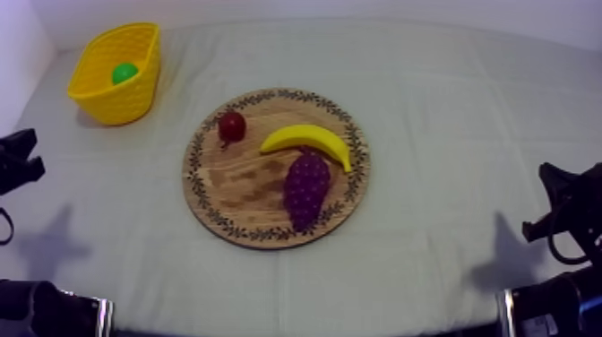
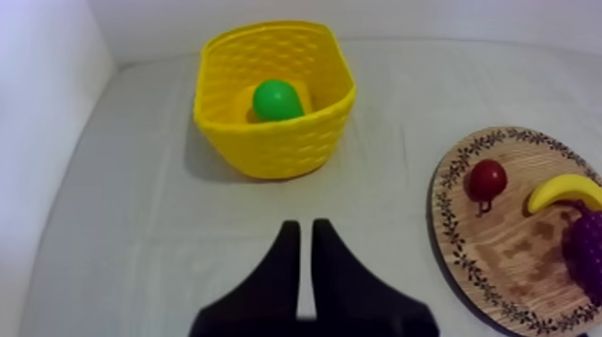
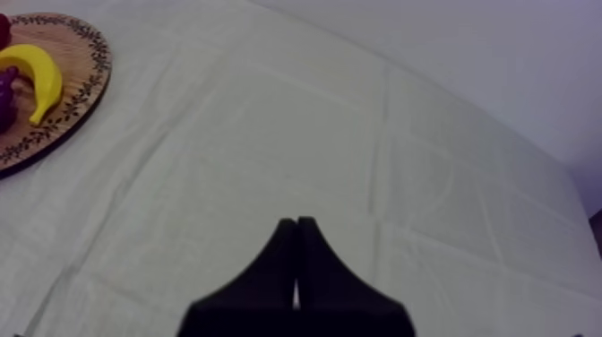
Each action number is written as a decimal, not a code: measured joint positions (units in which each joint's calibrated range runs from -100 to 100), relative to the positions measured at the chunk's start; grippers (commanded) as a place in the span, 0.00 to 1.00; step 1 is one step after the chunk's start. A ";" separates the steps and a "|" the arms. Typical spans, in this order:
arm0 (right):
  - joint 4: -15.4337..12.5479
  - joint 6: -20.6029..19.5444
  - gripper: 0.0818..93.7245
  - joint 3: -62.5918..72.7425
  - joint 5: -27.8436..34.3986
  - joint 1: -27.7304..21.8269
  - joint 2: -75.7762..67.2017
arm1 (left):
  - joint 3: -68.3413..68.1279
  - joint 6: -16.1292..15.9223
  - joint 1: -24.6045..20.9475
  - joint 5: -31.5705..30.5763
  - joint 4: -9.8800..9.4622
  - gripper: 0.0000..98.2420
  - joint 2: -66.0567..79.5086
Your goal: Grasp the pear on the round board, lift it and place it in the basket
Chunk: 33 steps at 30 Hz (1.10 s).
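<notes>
The green pear [image 1: 124, 73] lies inside the yellow basket [image 1: 116, 100] at the table's far left. In the left wrist view the pear [image 2: 276, 99] rests on the floor of the basket [image 2: 278, 148]. The round wooden board [image 1: 240, 193] sits mid-table. My left gripper [image 1: 20, 161] is high at the left edge. Its fingers [image 2: 305, 226] lie together as a narrow wedge holding nothing, pointing toward the basket over bare cloth. My right gripper [image 1: 560, 193] hovers high at the right, shut as a wedge [image 3: 296, 220] over bare cloth.
The board carries a banana [image 1: 309, 139], a bunch of grapes [image 1: 306, 184] and a small red fruit [image 1: 232, 125]. A white wall stands close to the basket's left. The board's rim [image 3: 63, 108] lies far from my right gripper.
</notes>
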<state>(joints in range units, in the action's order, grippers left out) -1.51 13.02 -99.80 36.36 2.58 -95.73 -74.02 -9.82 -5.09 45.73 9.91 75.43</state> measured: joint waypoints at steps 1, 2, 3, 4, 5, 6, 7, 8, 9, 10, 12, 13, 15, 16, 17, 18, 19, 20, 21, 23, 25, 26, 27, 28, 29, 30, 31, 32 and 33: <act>0.00 0.00 0.00 0.00 0.00 0.00 0.00 | -1.53 -0.10 0.00 -1.48 0.08 0.00 1.15; 0.00 0.00 0.00 0.00 0.00 0.00 0.00 | -3.04 -0.24 -0.01 -2.77 0.13 0.00 2.04; 0.00 0.00 0.00 0.00 0.00 0.00 0.00 | -4.59 -0.24 -0.05 -4.10 0.12 0.00 3.18; 0.00 0.00 0.00 0.00 0.00 0.00 0.00 | -6.09 -0.24 -0.10 -5.20 0.12 0.00 4.29; 0.00 0.00 0.00 0.00 0.00 0.00 0.00 | -7.25 -0.03 -0.14 -5.95 0.12 0.00 5.16; 0.00 0.00 0.00 0.00 0.00 0.00 0.00 | -8.72 0.25 -0.30 -6.89 0.06 0.00 6.35; 0.00 0.00 0.00 0.00 0.00 0.00 0.00 | -10.20 0.61 -0.44 -7.68 -0.02 0.00 7.61; 0.00 0.00 0.00 0.00 0.00 0.00 0.00 | -11.38 0.99 -0.55 -8.41 -0.02 0.00 8.62; 0.00 0.00 0.00 0.00 0.00 0.00 0.00 | -12.90 1.54 -0.67 -9.04 -0.21 0.00 9.94; 0.00 0.00 0.00 0.00 0.00 0.00 0.00 | -14.47 2.26 -0.78 -9.55 -0.63 0.00 11.28; 0.00 0.00 0.00 0.00 0.00 0.00 0.00 | -17.54 3.92 -0.89 -10.09 -1.75 0.00 13.91; 0.00 0.00 0.00 0.00 0.00 0.00 0.00 | -19.01 4.98 -0.97 -10.17 -2.36 0.00 15.15; 0.00 0.00 0.00 0.00 0.00 0.00 0.00 | -21.19 7.28 -1.12 -9.58 -3.91 0.00 17.05; 0.00 0.00 0.00 0.00 0.00 0.00 0.00 | -22.06 8.47 -1.22 -9.36 -4.71 0.00 17.94; 0.00 0.00 0.00 0.00 0.00 0.00 0.00 | -22.65 9.65 -1.29 -8.92 -5.55 0.00 18.74; 0.00 0.00 0.00 0.00 0.00 0.00 0.00 | -22.88 10.61 -1.33 -8.45 -6.22 0.00 19.30; 0.00 0.00 0.00 0.00 0.00 0.00 0.00 | -22.95 11.90 -1.42 -7.66 -7.07 0.00 20.17; 0.00 0.00 0.00 0.00 0.00 0.00 0.00 | -22.95 13.17 -1.42 -6.89 -7.89 0.00 21.20; 0.00 0.00 0.00 0.00 0.00 0.00 0.00 | -22.96 14.15 -1.42 -6.18 -8.67 0.00 22.13; 0.00 0.00 0.00 0.00 0.00 0.00 0.00 | -23.03 16.44 -1.38 -5.19 -9.53 0.00 23.49; 0.00 0.00 0.00 0.00 0.00 0.00 0.00 | -23.03 18.06 -1.38 -4.96 -9.91 0.00 24.04; 0.00 0.00 0.00 0.00 0.00 0.00 0.00 | -23.08 18.70 -1.38 -4.87 -9.91 0.00 24.14; 0.00 0.00 0.00 0.00 0.00 0.00 0.00 | -23.17 19.14 -1.35 -5.12 -9.91 0.00 24.14; 0.00 0.00 0.00 0.00 0.00 0.00 0.00 | -23.42 19.41 -1.35 -5.56 -10.34 0.00 24.23; 0.00 0.00 0.00 0.00 0.00 0.00 0.00 | -23.78 19.56 -1.35 -6.39 -10.80 0.00 24.29; 0.00 0.00 0.00 0.00 0.00 0.00 0.00 | -23.96 19.64 -1.35 -7.02 -11.07 0.00 24.29; 0.00 0.00 0.00 0.00 0.00 0.00 0.00 | -24.32 19.64 -1.31 -7.96 -11.20 0.00 24.37; 0.00 0.00 0.00 0.00 0.00 0.00 0.00 | -24.53 19.64 -1.31 -8.83 -11.38 0.00 24.37; 0.00 0.00 0.00 0.00 0.00 0.00 0.00 | -24.73 19.60 -1.31 -9.31 -11.45 0.00 24.37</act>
<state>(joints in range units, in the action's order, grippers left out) -1.51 13.02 -99.80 36.36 2.58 -95.73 -98.75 9.78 -6.40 36.42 -1.54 99.80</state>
